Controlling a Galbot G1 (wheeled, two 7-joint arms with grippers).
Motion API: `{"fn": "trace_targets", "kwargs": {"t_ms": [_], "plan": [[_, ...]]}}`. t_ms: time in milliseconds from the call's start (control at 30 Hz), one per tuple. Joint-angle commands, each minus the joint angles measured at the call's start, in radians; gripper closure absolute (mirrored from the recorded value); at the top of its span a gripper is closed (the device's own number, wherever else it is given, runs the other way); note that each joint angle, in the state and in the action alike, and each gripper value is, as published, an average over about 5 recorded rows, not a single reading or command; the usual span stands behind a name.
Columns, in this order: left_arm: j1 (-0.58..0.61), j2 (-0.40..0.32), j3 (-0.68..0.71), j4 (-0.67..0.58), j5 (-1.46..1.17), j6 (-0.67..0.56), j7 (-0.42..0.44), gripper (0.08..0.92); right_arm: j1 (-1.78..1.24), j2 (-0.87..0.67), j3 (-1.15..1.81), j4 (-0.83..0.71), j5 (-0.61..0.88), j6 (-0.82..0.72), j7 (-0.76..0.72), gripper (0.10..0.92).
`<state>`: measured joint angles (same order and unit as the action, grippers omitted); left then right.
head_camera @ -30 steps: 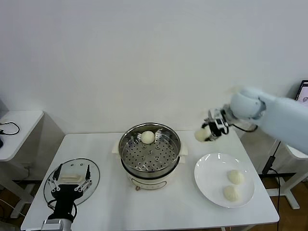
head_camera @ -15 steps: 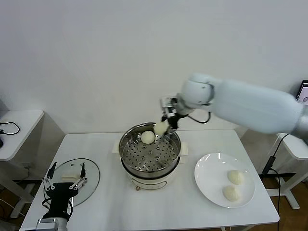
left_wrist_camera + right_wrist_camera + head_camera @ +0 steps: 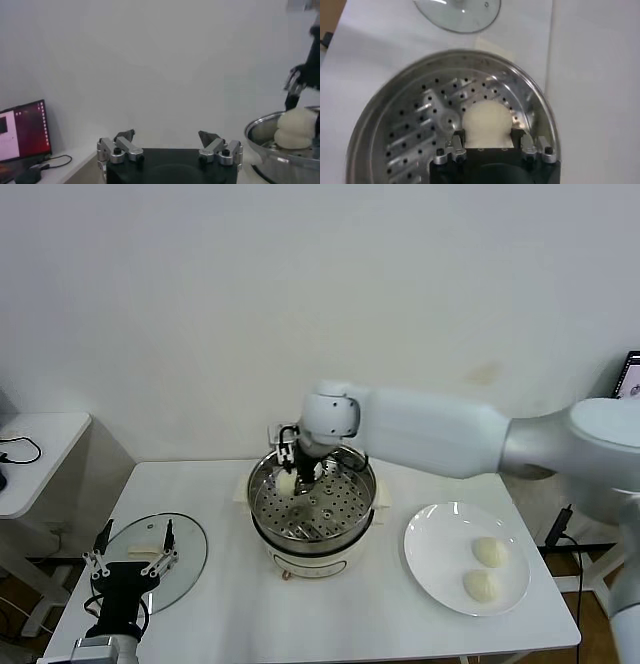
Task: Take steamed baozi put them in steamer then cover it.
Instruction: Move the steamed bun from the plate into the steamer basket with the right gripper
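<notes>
- Right gripper [image 3: 291, 474] – head view, center frame, arm reaching in from the right edge, w/ the gripper down over the back-left part of the steamer [image 3: 345, 524]. Fingers closed on a steamed baozi [image 3: 287, 482]; right wrist view shows the bun [image 3: 487, 122] pinched between both fingers, just above the perforated tray [image 3: 410, 135].
- In the left wrist view, right edge of frame, two buns seem stacked by the steamer rim [image 3: 272, 132] under the dark gripper; can't tell if they touch.
- Steamer: shiny steel pot on cream base, center of table [image 3: 200, 484] in the head view, uncovered.
- White plate [image 3: 430, 549], lower right of head view, just beside the steamer; 2 more baozi on it – one [image 3: 489, 552] mid-plate, other [image 3: 481, 585] nearer the frame's bottom edge, close together but apart.
- Cover [image 3: 190, 539]: clear glass lid w/ cream handle, flat on table, lower left of head view, well apart from the steamer. Also seen at top edge of right wrist view [image 3: 457, 15].
- Left gripper [image 3: 128, 569]: lower left of head view, at the lid's near-left edge, fingers spread wide, holding nothing. Left wrist view: both fingers [image 3: 117, 147] wide apart, gap empty.
- Small side table [image 3: 30, 454] at left edge of head view; monitor [image 3: 22, 132] lower left of left wrist view.
</notes>
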<state>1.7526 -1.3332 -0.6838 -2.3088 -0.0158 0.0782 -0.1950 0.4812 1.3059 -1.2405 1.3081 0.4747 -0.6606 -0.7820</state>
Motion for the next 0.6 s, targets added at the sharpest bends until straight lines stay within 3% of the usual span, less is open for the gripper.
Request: {"fn": "trace_targets", "kwargs": {"t_ms": [33,467,600], "plan": [[-0.002,0.0,0.0,0.003,-0.001,0.0,0.0,0.177,-0.072,0.101,0.002,-0.095,-0.014,-0.027,0.024,0.457],[-0.009,0.001,0.001,0.009,-0.003,0.0,0.0,0.177,-0.099,0.142,0.012,-0.166,-0.054,-0.022,0.026,0.425],[-0.009,-0.001,0.003,0.008,-0.003,0.0,0.0,0.177,-0.096,0.134,0.023,-0.165,-0.053,-0.019,0.021,0.373]]}}
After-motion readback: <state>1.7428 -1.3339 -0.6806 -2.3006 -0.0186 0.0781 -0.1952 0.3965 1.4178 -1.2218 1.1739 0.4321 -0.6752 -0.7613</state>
